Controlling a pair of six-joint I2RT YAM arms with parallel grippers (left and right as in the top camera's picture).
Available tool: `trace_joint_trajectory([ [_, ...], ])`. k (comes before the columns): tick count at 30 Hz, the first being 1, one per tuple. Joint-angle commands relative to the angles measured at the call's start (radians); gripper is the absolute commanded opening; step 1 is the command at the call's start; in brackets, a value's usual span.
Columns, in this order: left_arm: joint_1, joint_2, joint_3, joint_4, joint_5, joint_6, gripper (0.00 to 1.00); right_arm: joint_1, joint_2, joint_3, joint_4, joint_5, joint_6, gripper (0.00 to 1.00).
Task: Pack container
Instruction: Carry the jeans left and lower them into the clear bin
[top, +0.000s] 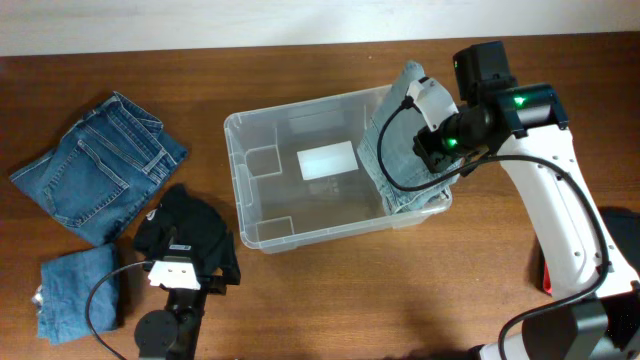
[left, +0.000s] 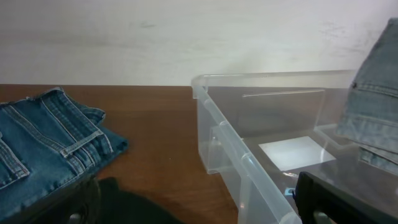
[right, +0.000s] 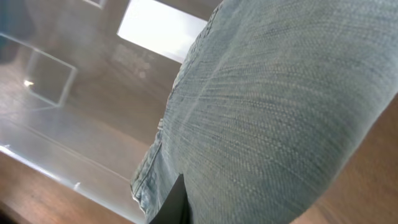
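The clear plastic container (top: 236, 170) stands mid-table, a white label on its base; it also shows in the left wrist view (left: 249, 168) and the right wrist view (right: 56, 155). My right gripper (top: 440, 150) is shut on pale blue jeans (top: 393, 150) and holds them over the container's right end, the cloth hanging down inside and over the rim. In the right wrist view the jeans (right: 280, 112) fill most of the frame and hide most of my right gripper (right: 205, 211). My left gripper (top: 185, 262) is open, low over a black garment (top: 200, 230), left of the container.
Dark blue jeans (top: 100, 165) lie at the far left and show in the left wrist view (left: 43, 137). A small folded denim piece (top: 75, 290) lies at the front left. The black garment (left: 143, 208) is under my left gripper (left: 199, 211).
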Motion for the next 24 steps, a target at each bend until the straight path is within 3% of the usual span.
trace_joint_trajectory([
  [1,-0.001,-0.003,-0.003,-0.005,0.018,-0.013,1.0,0.0,-0.023,0.026,-0.007,0.091,0.043,0.04],
  [13,-0.001,-0.003,-0.003,-0.005,0.018,-0.013,1.0,0.0,-0.023,0.026,-0.113,0.118,0.252,0.04],
  [20,-0.001,-0.003,-0.003,-0.005,0.018,-0.013,1.0,0.002,-0.042,0.027,-0.015,0.107,0.252,0.04],
  [24,-0.001,-0.003,-0.003,-0.005,0.018,-0.013,1.0,0.002,-0.043,0.027,0.03,-0.01,0.252,0.04],
])
